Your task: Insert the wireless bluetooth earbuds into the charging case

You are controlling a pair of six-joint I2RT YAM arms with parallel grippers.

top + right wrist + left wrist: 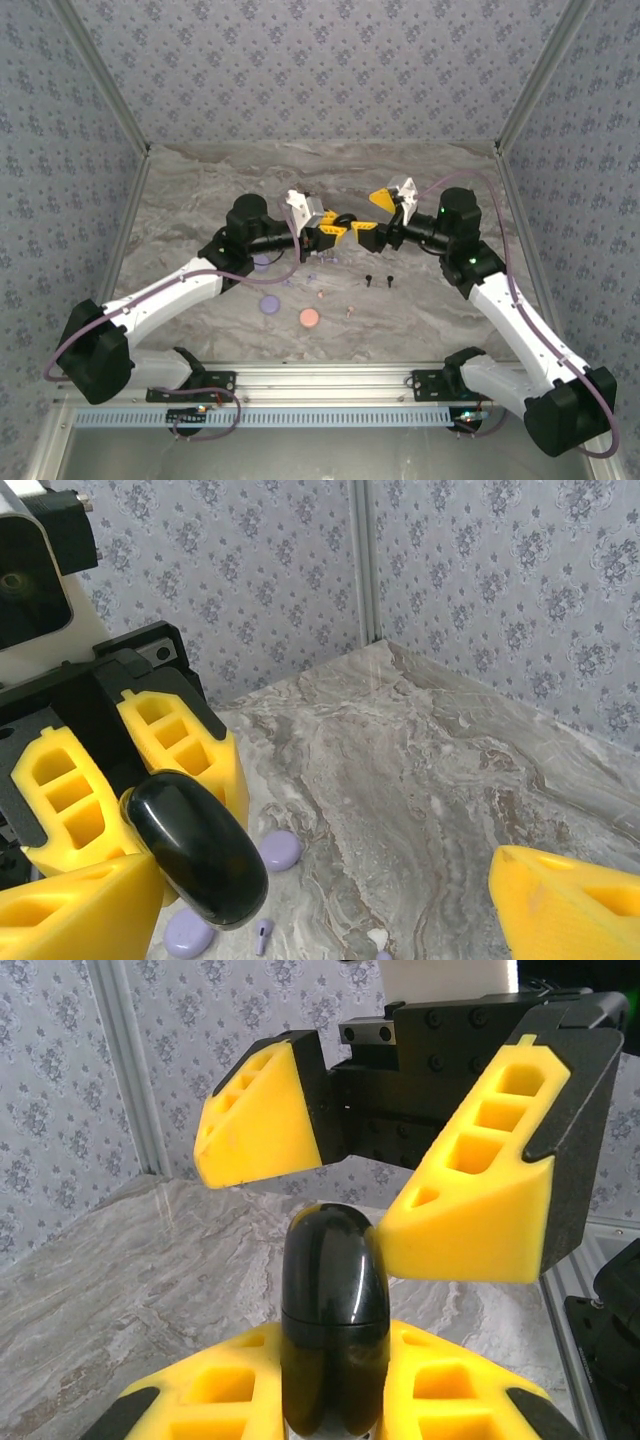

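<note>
A glossy black charging case with its lid down is held level between the yellow fingers of my left gripper, which is shut on its lower half. In the top view this left gripper holds the case above the table's middle. My right gripper faces it, open, its fingers on either side of the case's top; one pad touches the lid. In the right wrist view the case sits by the right gripper's left finger. Two black earbuds and several lavender earbuds lie on the table below.
Lavender discs and a pink disc rest on the marble table under and in front of the grippers. Small pinkish bits lie near them. Patterned walls close in the back and both sides.
</note>
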